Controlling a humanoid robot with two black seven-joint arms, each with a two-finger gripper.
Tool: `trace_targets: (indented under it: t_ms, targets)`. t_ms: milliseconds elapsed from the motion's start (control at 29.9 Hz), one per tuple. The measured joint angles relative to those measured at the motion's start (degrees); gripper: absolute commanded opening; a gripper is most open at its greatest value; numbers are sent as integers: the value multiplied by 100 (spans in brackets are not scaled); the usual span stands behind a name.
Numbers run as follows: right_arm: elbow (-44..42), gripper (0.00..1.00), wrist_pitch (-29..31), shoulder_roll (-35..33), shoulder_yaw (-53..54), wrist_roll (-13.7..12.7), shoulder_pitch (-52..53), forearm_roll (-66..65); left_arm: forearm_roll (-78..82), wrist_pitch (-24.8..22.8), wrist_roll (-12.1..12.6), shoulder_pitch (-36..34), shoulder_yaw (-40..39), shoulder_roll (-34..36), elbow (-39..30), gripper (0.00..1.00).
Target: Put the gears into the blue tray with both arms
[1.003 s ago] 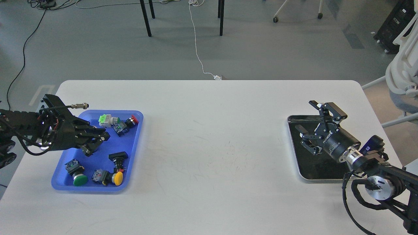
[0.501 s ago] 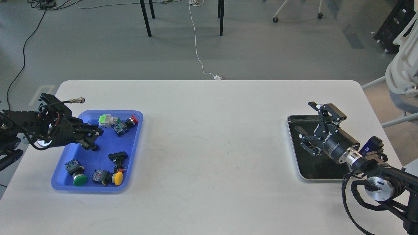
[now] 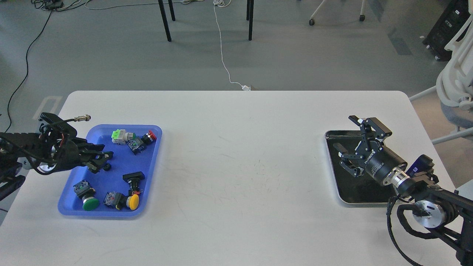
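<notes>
The blue tray (image 3: pixel 119 162) lies at the table's left side. One small black gear (image 3: pixel 107 168) rests on its floor, left of centre. My left gripper (image 3: pixel 102 162) hovers over the tray's left part, open, its fingertips just left of that gear and holding nothing. My right gripper (image 3: pixel 355 143) hangs open over the silver-rimmed tray with the black inside (image 3: pixel 330 133) at the right side. Nothing sits between its fingers. No gears can be made out against that tray's dark floor.
Several push-button switches lie in the blue tray: green-capped (image 3: pixel 90 203), yellow-capped (image 3: pixel 133 201), red-capped (image 3: pixel 149 136), black-capped (image 3: pixel 133 177). A white chair (image 3: pixel 456 77) stands off the table's right edge. Table legs and cables are on the floor behind.
My left arm has drawn back to the left, and the gear now lies free on the tray floor beside its fingertips. The right gripper has hardly moved.
</notes>
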Motion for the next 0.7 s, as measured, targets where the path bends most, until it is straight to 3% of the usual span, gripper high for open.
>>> trace_targets:
  t_ms: [201,334,568,702]
  targets:
    - [-1,97,0,1,2,0,1,0,-591,0,2,-59,-224,184,-101,87]
    - [-6,97,0,1,17,0,18,0,-1432,-34,2,-74,-627,331,-541,91]
    - [-17,99,-19,33,26,0,71,0,-5065,-10,2,462,-1307,335,-2095,98]
    - [-55,99,-47,51,27,0,74,-4,-6887,-16,1,1220,-2150,-140,-2447,98]
